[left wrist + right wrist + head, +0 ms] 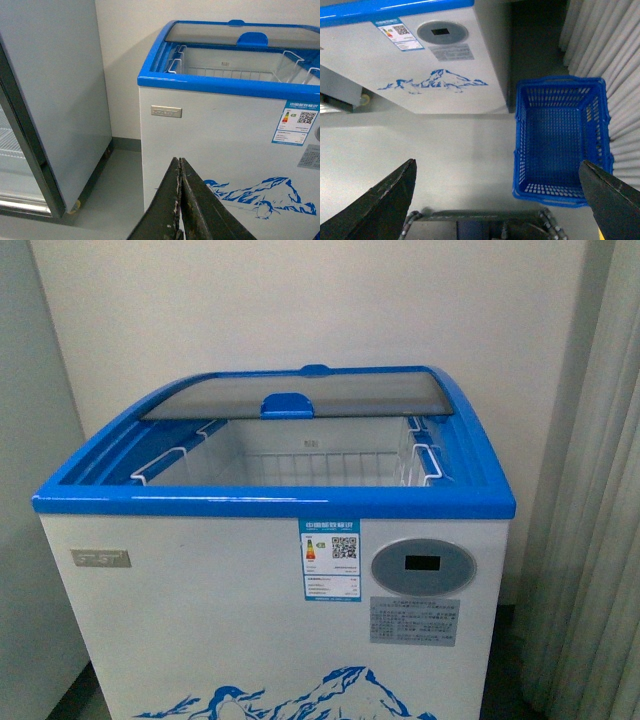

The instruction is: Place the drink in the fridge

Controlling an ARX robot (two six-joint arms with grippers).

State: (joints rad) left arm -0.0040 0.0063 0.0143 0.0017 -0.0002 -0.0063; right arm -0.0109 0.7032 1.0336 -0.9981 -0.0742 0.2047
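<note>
Two pincers inspected. My left gripper (180, 200) is clenched, its fingers pressed together with nothing between them, low before the fridge (225, 125) front. My right gripper (500, 195) is released, jaws spread wide over bare floor, grasping nothing. Beneath it, a blue basket (560, 140) stands on the floor just beside the fridge's front corner, near the curtain (605, 45); no contents visible. Fridge: glass lid (300, 395) slid back, wire baskets (300, 465) exposed along the rim. Grey cabinet (55, 100) stands beside it.
</note>
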